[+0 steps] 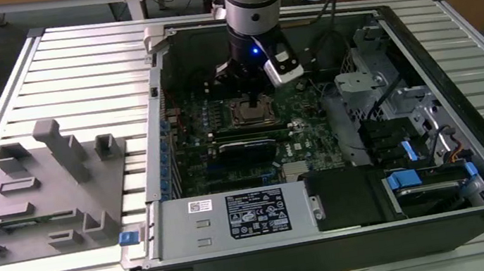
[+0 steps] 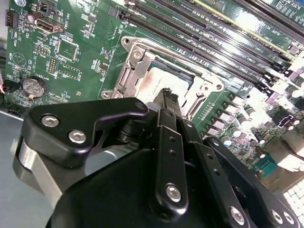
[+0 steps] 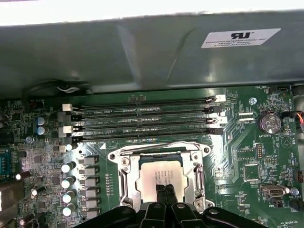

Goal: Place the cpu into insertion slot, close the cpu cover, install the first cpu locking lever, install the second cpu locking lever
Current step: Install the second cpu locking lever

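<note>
The cpu [image 3: 160,175], a silvery-grey square, sits in the insertion slot [image 1: 253,111] on the green board inside the open computer case. The cpu cover [image 3: 196,175], a thin metal frame, lies flat around it, so the chip shows through its window. A wire locking lever [image 3: 151,148] runs along the socket's edge beside the memory slots. My gripper [image 3: 165,191] hangs directly over the chip's edge, its black fingertips [image 2: 166,95] pressed together with nothing between them. Whether they touch the chip I cannot tell. In the exterior view my gripper [image 1: 252,98] stands straight above the socket.
Long black memory slots [image 3: 142,121] lie just beyond the socket, under the grey case wall [image 3: 142,52]. A coin battery [image 3: 269,122] sits on the board. The power supply [image 1: 234,216] and a drive cage with blue tabs [image 1: 419,178] line the case front. A grey fixture block [image 1: 50,191] stands at the exterior view's left.
</note>
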Robot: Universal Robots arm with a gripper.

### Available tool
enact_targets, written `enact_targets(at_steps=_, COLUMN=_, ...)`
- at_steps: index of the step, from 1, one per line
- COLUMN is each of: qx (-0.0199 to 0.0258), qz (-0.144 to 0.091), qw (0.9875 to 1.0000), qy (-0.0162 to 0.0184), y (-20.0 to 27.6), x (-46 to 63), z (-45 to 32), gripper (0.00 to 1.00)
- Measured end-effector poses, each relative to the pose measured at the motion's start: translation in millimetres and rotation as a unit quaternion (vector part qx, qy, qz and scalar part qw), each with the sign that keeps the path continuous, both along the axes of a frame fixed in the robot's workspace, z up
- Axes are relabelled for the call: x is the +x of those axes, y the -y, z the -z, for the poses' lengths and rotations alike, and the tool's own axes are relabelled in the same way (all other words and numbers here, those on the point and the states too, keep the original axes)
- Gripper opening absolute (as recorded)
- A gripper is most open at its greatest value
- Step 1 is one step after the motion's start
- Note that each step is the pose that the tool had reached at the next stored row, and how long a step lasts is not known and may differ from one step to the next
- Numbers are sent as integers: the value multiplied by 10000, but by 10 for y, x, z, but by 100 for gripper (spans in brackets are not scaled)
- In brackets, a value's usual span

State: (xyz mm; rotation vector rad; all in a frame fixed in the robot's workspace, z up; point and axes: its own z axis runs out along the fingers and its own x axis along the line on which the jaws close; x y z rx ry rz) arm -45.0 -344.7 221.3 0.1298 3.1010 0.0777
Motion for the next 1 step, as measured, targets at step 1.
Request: enact_targets(at_steps=1, qx=0, qz=0, qw=10000, qy=0, y=0, x=0, z=0, gripper=11)
